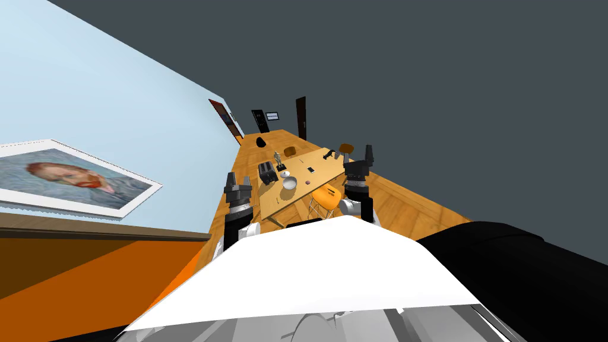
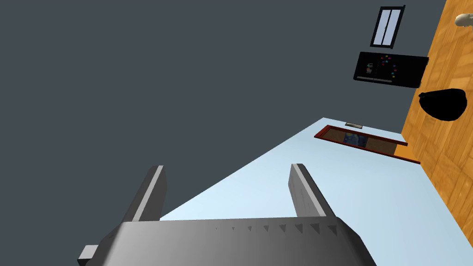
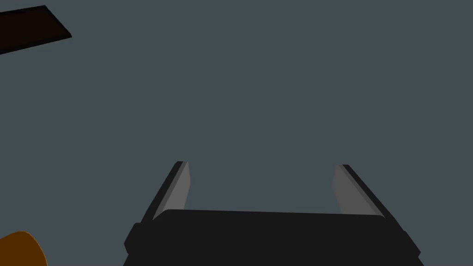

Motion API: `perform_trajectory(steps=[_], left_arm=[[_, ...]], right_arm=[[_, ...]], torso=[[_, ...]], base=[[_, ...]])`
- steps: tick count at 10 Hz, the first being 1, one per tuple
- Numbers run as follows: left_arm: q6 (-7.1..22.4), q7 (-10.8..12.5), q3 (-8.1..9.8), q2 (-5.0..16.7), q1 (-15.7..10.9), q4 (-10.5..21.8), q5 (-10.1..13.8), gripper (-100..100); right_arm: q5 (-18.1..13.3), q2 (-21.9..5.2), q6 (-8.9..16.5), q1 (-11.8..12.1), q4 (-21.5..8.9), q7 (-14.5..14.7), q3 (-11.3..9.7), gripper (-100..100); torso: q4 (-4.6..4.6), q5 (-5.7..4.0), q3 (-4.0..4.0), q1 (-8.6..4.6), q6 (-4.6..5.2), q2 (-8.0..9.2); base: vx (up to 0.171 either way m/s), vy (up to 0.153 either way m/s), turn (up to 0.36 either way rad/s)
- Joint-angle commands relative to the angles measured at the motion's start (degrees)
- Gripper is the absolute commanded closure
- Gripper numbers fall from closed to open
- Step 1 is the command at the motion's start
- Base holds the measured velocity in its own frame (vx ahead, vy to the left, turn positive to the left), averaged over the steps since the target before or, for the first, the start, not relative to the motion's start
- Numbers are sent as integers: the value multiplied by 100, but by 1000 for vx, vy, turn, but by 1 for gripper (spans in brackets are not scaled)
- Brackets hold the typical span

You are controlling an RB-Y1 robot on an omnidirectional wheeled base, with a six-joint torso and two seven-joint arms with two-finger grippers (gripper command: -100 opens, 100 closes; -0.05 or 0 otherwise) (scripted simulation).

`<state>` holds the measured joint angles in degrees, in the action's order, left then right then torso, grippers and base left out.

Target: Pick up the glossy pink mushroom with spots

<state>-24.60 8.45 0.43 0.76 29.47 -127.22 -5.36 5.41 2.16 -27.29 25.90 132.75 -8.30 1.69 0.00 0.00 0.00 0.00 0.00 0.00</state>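
Note:
A small, dull pink thing [image 1: 308, 181] lies on the wooden table [image 1: 323, 170] ahead of me, just beside a white bowl [image 1: 289, 182]; it is too small to tell whether it is the spotted mushroom. My left gripper [image 1: 237, 177] is raised at the table's near left corner, and the left wrist view shows it [image 2: 228, 169] open and holding nothing. On the other side, my right gripper [image 1: 368, 151] is lifted over the table's right side, likewise open and empty [image 3: 262, 165]. Both are well apart from the pink thing.
Also on the table are a black toaster [image 1: 268, 173], a small statue [image 1: 277, 158], a phone [image 1: 310, 170] and a dark item [image 1: 328, 154]. An orange chair [image 1: 326, 196] stands at the near edge, with brown chairs [image 1: 290, 151] beyond. A black bag [image 1: 260, 141] lies on the floor.

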Motion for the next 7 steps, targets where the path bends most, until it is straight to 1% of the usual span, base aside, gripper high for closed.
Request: perform_trajectory(steps=[1, 4, 5, 7], left_arm=[[0, 0, 0, 0, 0, 0, 0, 0], [0, 0, 0, 0, -1, 0, 0, 0], [0, 0, 0, 0, -1, 0, 0, 0], [0, 0, 0, 0, -1, 0, 0, 0]], right_arm=[[-70, -249, 12, -4, -71, 25, 1, -100], [-353, -759, 60, -17, -348, 126, 7, -100], [-353, -807, 60, -17, -348, 126, 7, -100], [-647, -1172, 105, -26, -629, 231, 5, -100]], torso=[[0, 0, 0, 0, 0, 0], [1, 0, 4, -2, -1, 7], [2, -1, 5, -2, -1, 9], [2, 0, 5, -1, -1, 9]], base=[[-5, 3, 55], [-22, 1, 97], [-24, -1, 32], [-29, 4, 131]])
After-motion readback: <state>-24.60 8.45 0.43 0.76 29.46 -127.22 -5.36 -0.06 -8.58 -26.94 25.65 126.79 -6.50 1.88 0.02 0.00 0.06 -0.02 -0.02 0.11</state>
